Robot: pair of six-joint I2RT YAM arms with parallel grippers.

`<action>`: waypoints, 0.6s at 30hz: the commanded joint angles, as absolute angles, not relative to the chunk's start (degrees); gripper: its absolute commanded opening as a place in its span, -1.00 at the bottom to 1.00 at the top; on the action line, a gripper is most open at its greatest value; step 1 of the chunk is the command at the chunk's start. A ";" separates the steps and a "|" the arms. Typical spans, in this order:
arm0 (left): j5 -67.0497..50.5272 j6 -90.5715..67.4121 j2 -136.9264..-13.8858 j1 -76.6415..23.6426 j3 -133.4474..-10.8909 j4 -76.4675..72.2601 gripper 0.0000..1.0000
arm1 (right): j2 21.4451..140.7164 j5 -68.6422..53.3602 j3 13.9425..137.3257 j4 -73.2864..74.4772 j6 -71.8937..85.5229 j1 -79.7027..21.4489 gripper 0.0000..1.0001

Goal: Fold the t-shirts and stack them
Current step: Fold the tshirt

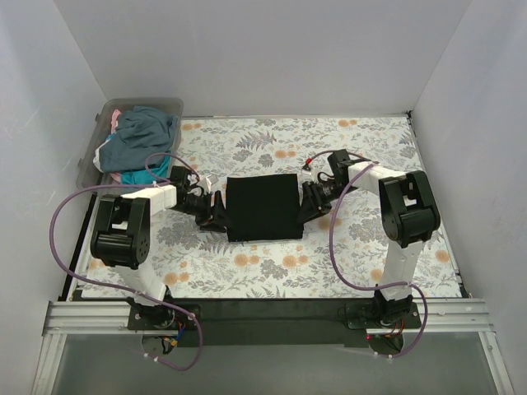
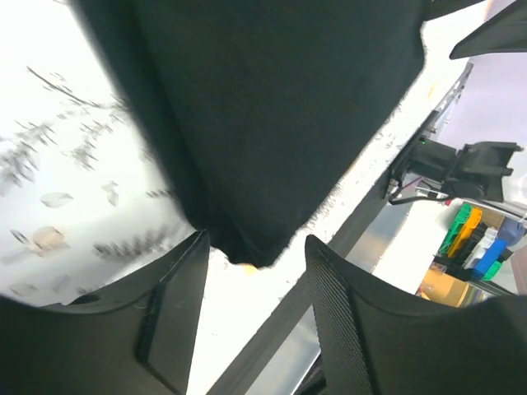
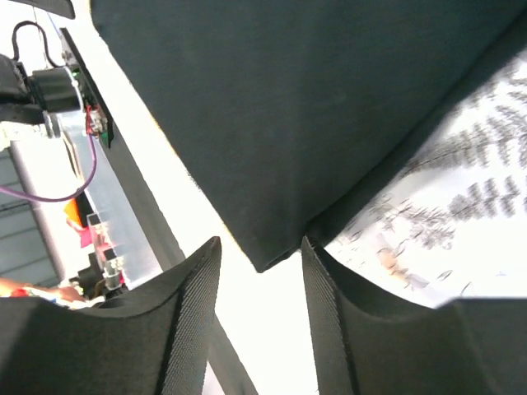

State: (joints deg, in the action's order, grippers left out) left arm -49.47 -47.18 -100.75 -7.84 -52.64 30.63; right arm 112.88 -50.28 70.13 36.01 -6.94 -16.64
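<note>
**Poised at the corners**

Left gripper (image 2: pixel 255 247) and right gripper (image 3: pixel 259 247), jaws wide and empty, straddle the seven and five o'clock corners of the folded soft black cloth t-shirt (image 1: pixel 262 207) lying at centre. It looks light and limp, best pinched there. Crumpled slate-blue cloth shirts (image 1: pixel 146 133) sit in the clear plastic bin (image 1: pixel 165 104) at ten o'clock.

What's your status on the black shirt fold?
Jaws open on left gripper and right gripper, a black t-shirt corner between each pair. Shirt folded to a rectangle, mid-table. Nothing in the way; bin far left.
</note>
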 commanded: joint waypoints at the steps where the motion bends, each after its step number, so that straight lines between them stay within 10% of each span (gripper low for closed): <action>1: -51.68 -46.58 -95.45 -7.56 -51.24 31.55 0.00 | 108.55 -50.19 68.47 36.30 -7.82 -16.79 0.03; 10: -50.54 -47.11 -98.00 -7.65 -51.06 30.67 -0.07 | 112.50 -48.78 68.46 36.21 -8.26 -18.45 0.03; 18: -51.07 -47.55 -99.31 -7.65 -50.28 29.45 -0.72 | 115.22 -47.90 68.82 35.86 -7.56 -19.60 -0.27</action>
